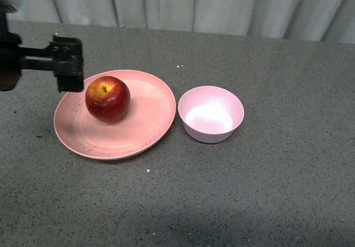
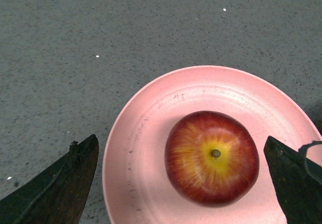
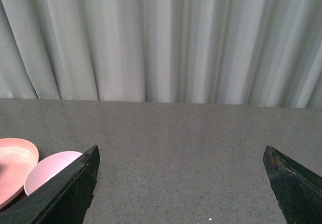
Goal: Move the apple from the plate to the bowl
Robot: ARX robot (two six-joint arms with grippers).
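Note:
The dark red apple [image 1: 107,99] sits upright on the left half of the salmon-pink plate [image 1: 150,126], its stem up. Just right of the plate stands the pale pink bowl [image 1: 211,114], with nothing in it. My left gripper [image 1: 70,75] hovers over the plate's far left rim, just behind and left of the apple. In the left wrist view this gripper [image 2: 180,139] is open, with the apple [image 2: 212,157] below, between the two fingertips and nearer one, touching neither. My right gripper [image 3: 181,151] is open over bare table and out of the front view.
The grey speckled table [image 1: 266,191] stretches wide around both dishes. A pale curtain [image 1: 222,5] hangs behind the table's far edge. In the right wrist view the bowl [image 3: 48,168] and plate [image 3: 15,158] show at one side, far from that gripper.

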